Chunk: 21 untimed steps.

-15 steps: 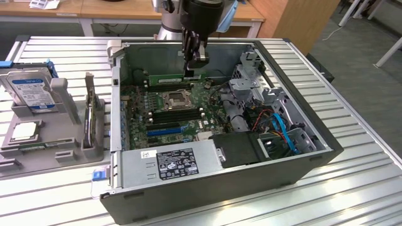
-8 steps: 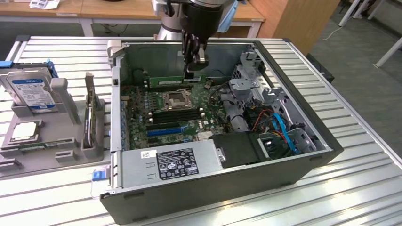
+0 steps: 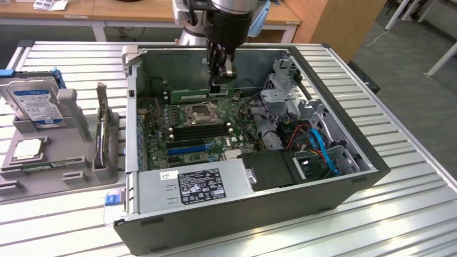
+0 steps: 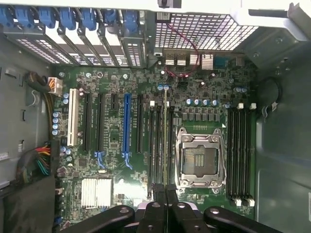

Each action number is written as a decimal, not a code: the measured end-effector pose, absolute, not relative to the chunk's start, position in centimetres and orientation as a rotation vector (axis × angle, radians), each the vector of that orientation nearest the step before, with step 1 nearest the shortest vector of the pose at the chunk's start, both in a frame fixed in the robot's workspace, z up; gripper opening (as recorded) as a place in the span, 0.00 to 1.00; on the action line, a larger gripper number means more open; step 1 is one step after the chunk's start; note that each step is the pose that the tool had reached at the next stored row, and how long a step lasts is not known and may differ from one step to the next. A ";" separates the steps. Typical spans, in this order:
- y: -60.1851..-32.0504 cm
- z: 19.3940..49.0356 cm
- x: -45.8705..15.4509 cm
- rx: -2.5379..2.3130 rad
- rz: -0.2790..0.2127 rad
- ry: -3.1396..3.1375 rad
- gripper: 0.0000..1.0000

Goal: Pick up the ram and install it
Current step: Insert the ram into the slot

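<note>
The ram (image 3: 191, 96) is a long thin green stick that hangs under my gripper (image 3: 218, 81) inside the open computer case (image 3: 357, 171). The gripper is shut on it near one end. In the wrist view the ram (image 4: 166, 131) shows edge-on as a thin line running away from the gripper (image 4: 165, 193), whose two black fingers (image 4: 156, 194) press on either side of it. It lies along the black memory slots (image 4: 156, 141) beside the open CPU socket (image 4: 199, 158). I cannot tell whether it touches a slot or hovers above it.
A grey fixture (image 3: 50, 160) at the exterior view's left holds a blue-labelled hard drive (image 3: 34, 101), a CPU chip (image 3: 29, 149) and an upright card (image 3: 104, 128). Inside the case are the power supply (image 3: 196, 184), blue cables (image 3: 322, 152) and a second bank of slots (image 4: 240, 150).
</note>
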State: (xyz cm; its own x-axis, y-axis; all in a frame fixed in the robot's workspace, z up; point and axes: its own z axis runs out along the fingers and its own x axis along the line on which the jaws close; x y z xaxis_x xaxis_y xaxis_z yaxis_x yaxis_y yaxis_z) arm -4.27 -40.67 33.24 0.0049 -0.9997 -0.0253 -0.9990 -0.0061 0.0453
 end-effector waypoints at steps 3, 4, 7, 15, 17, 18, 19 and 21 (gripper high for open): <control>-40.7 33.0 -4.3 2.218 -0.076 -2.206 0.11; -40.7 32.9 -4.3 2.218 -0.075 -2.206 0.11; -40.7 32.6 -4.3 2.219 -0.073 -2.207 0.11; -40.7 31.7 -4.3 2.220 -0.072 -2.208 0.11; -40.7 31.5 -4.3 2.220 -0.071 -2.208 0.11; -40.7 31.4 -4.3 2.220 -0.071 -2.208 0.11; -40.7 31.3 -4.3 2.220 -0.070 -2.208 0.11; -40.7 31.1 -4.3 2.221 -0.069 -2.209 0.11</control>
State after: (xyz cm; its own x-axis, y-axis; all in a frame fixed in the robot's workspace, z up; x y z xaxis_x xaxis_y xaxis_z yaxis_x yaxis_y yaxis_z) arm -4.34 -40.67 31.09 0.0051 -0.9997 -0.0253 -0.9993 -0.0060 0.0375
